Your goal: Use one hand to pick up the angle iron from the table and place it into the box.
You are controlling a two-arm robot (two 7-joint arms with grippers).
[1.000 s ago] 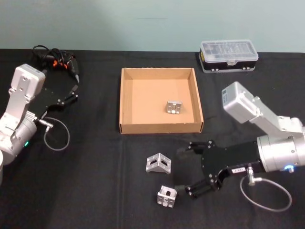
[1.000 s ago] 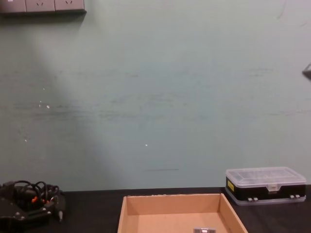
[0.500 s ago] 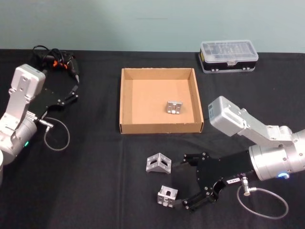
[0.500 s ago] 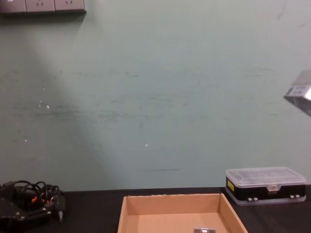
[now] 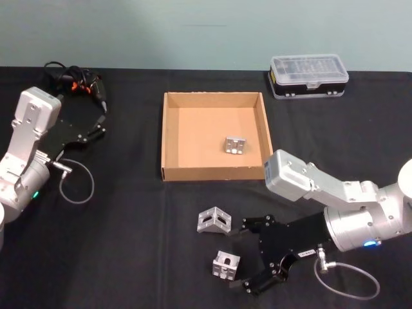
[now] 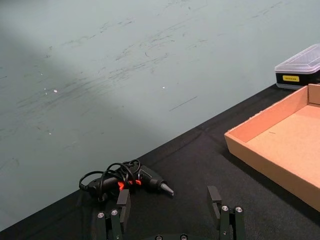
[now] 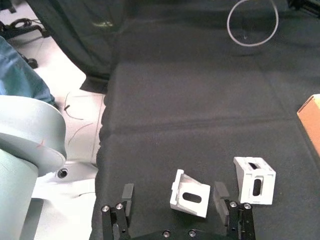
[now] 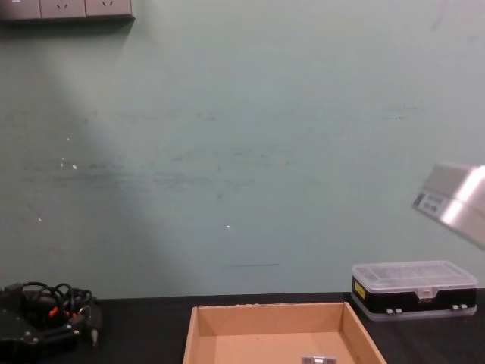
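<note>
Two silver angle irons lie on the black table [image 5: 129, 244]: one [image 5: 214, 221] just ahead of the box, another [image 5: 225, 264] nearer the front edge. My right gripper [image 5: 246, 257] is open and low at that nearer angle iron. In the right wrist view this piece [image 7: 190, 193] stands between the spread fingers [image 7: 220, 194], apart from both, and the other piece [image 7: 255, 180] lies outside them. The tan box [image 5: 164, 138] holds one angle iron [image 5: 234, 145]. My left gripper [image 5: 96, 122] is parked open at the far left.
A black case with a clear lid [image 5: 309, 75] stands behind the box to the right. A black tool with looped wires [image 5: 74, 80] lies at the back left, ahead of the left gripper [image 6: 169, 200]. Grey cable loops lie beside each arm [image 5: 344, 283].
My right gripper has moved left and toward the table's front, its open fingers coming down around the nearer angle iron. The left arm and all the angle irons have stayed put.
</note>
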